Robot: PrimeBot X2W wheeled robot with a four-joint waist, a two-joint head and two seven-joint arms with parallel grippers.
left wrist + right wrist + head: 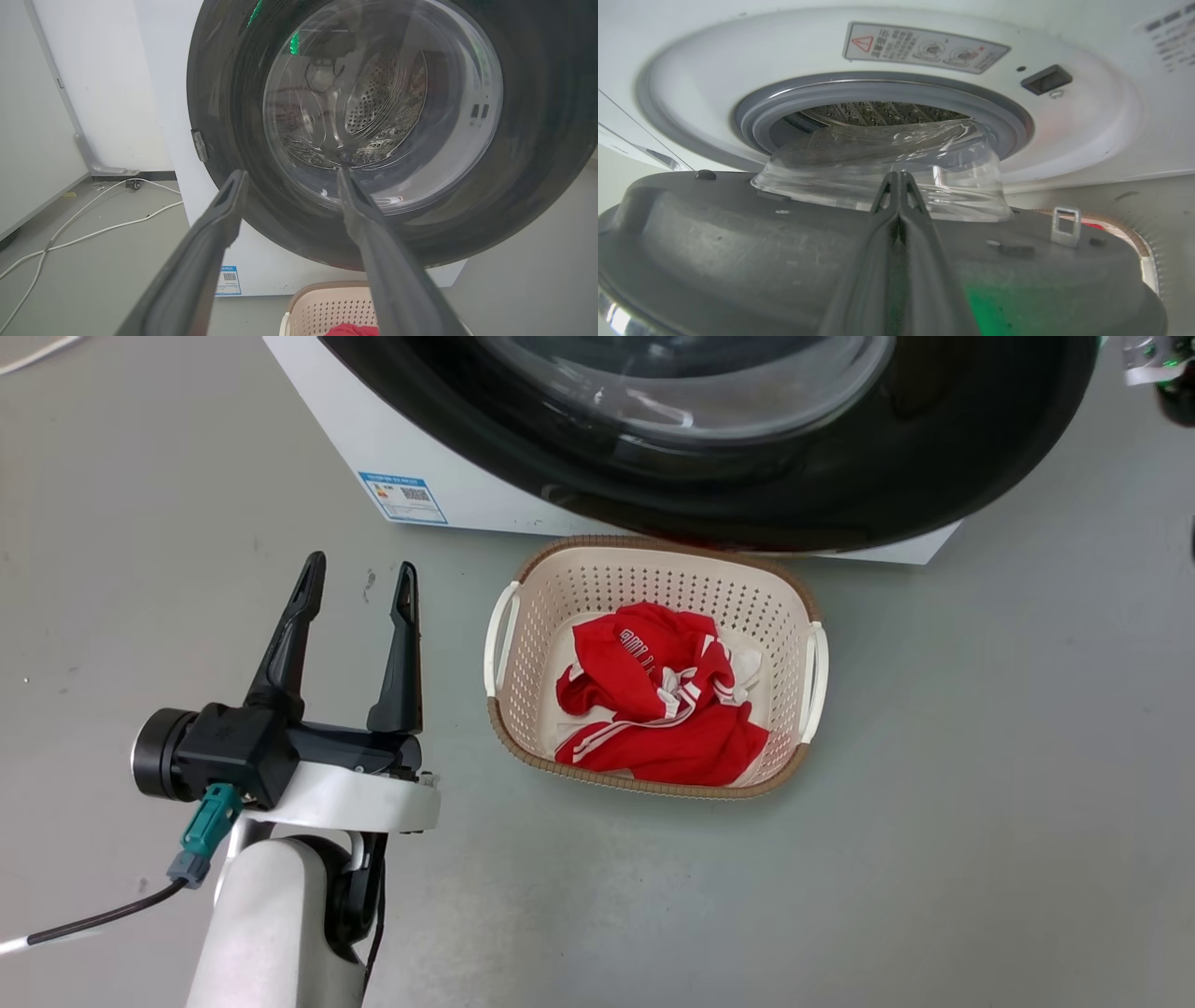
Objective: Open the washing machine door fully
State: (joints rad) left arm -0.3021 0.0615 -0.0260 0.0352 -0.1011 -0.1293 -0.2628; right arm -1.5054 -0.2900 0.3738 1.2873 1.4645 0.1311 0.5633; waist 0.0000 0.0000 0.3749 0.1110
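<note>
— Washing machine door [934,467]: how does it stand?
— One door, partly open. In the right wrist view its grey inner side [714,242] and its one glass bowl [878,163] stand off the white machine [420,448]. The one rubber ring [878,91] and the drum [878,112] are uncovered behind.
— And the grippers?
— Two. The right gripper [899,175] has its fingers pressed together on nothing. They lie over the door's inner side with the tips by the bowl; I cannot tell whether they touch.
— The other?
— The left gripper [360,567] is spread wide and empty, left of the basket [509,728], pointing at the door's outer side [537,140].
— Anything below?
— One pale basket on the floor [980,756], just under the door's lower rim. It holds one red garment [653,728] with white stripes. One blue sticker [403,497] is on the machine, and two white cables [107,227] lie beside it.
</note>
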